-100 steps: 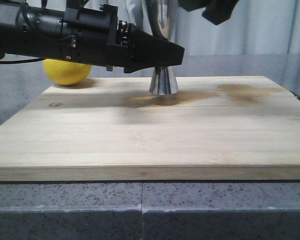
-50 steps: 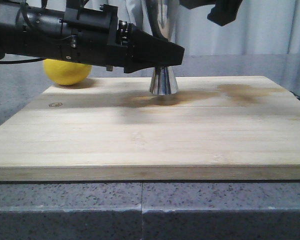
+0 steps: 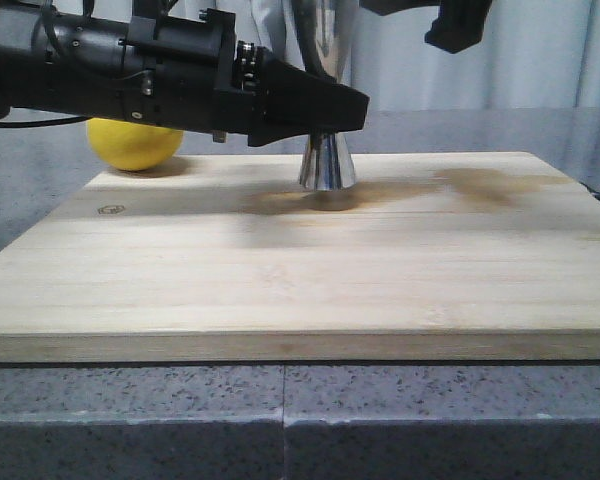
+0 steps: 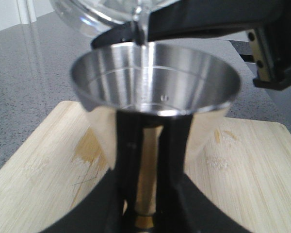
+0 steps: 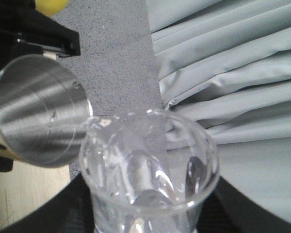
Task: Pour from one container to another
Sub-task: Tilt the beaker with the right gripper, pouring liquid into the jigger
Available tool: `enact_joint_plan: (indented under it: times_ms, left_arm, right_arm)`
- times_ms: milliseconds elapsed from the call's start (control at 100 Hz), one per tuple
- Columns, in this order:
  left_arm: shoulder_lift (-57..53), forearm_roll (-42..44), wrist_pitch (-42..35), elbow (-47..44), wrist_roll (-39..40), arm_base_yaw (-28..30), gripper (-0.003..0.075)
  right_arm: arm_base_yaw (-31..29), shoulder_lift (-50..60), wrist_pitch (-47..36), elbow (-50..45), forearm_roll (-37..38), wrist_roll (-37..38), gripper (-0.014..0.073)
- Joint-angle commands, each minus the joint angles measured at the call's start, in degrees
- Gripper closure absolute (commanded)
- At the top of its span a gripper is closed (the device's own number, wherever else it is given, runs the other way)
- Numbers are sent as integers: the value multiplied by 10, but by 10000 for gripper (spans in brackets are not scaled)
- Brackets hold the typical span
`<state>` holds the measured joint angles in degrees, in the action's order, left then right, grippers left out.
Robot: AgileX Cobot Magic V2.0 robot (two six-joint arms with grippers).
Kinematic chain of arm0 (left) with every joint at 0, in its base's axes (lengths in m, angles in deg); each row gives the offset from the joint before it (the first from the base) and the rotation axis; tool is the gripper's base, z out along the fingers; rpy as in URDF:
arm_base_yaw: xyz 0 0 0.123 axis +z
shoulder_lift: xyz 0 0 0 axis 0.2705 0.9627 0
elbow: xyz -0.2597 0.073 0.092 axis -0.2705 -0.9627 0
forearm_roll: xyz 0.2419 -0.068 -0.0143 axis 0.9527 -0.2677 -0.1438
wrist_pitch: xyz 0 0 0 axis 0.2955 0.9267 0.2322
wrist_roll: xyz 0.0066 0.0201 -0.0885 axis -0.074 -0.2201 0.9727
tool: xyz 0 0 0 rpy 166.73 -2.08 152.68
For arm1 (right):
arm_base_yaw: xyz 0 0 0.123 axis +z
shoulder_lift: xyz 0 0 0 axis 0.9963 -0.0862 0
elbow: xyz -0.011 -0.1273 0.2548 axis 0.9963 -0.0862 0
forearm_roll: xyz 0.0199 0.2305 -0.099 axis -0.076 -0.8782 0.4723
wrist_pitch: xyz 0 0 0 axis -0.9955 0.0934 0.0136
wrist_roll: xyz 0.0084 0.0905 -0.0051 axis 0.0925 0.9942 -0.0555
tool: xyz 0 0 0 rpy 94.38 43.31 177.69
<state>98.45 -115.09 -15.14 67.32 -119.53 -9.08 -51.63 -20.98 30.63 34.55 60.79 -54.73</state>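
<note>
- The left claw (image 4: 145,194) is closed around the narrow waist of the steel jigger (image 4: 155,92), holding it upright on the wooden board (image 3: 300,280).
- In the front view the left arm hides only the jigger's waist; its upper cup and lower cone show.
- The right claw (image 5: 145,213) grips the glass beaker (image 5: 148,165), tilted with its spout over the jigger's rim; its fingers are mostly cut off.
- A thin clear stream (image 4: 144,63) falls into the jigger's cup.
- A lemon (image 3: 135,143) sits on the grey worktop (image 3: 300,420) at far left, half hidden.
</note>
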Motion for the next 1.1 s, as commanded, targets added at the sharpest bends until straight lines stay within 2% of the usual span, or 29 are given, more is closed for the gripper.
enact_joint_plan:
  times_ms: [0,1090]
  left_arm:
    - [-26,-41,62,16,3,-5,659]
    - [-26,-41,62,16,3,-5,659]
  right_arm:
    - [0,17,-25,21,22,-2,315]
    - [0,17,-25,21,139,-2,315]
